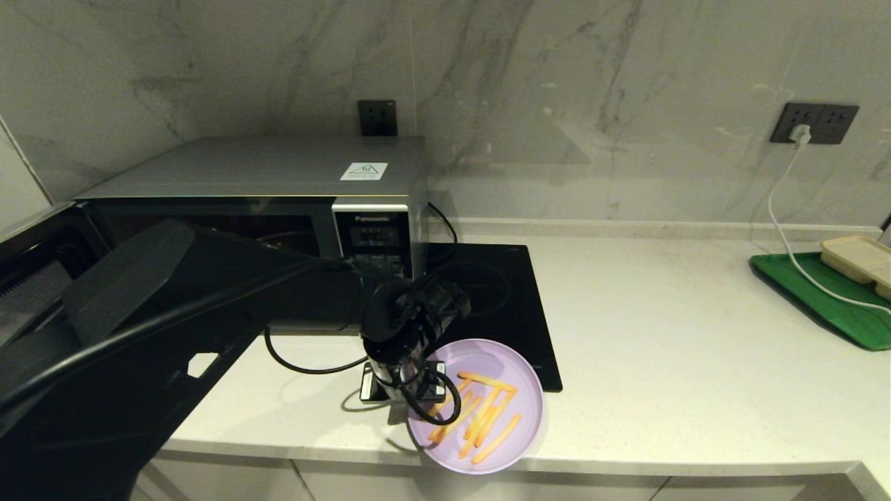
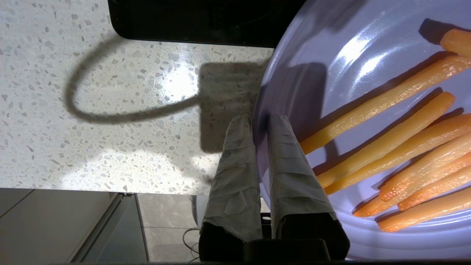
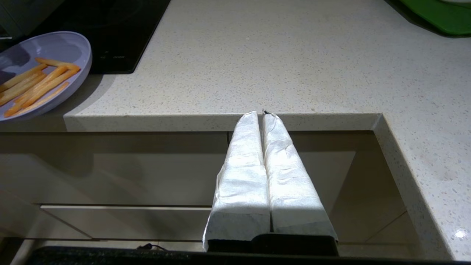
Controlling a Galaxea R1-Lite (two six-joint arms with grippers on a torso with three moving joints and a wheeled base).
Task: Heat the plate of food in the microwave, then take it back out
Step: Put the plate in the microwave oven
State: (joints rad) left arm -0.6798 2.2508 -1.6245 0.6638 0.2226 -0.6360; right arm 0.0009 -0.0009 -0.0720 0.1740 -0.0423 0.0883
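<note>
The lilac plate of food point(image 1: 487, 355) with several orange fries point(image 1: 487, 417) sits at the counter's front edge, slightly overhanging it. My left gripper point(image 1: 416, 398) reaches down onto the plate's left rim and is shut on it. The left wrist view shows one finger outside and one inside the plate point(image 2: 331, 73), with the left gripper point(image 2: 259, 121) pinching the rim. The silver microwave point(image 1: 264, 167) stands behind at the left. Its door point(image 1: 42, 271) looks swung open to the left, and my arm hides much of its front. My right gripper point(image 3: 262, 115) is shut and empty, parked below the counter edge.
A black induction cooktop point(image 1: 501, 299) lies just behind the plate. At the far right a green tray point(image 1: 828, 299) holds a beige compartment tray point(image 1: 860, 257), and a white cable point(image 1: 786, 236) runs down to it from the wall socket. The right wrist view shows the plate point(image 3: 55, 44) off to one side.
</note>
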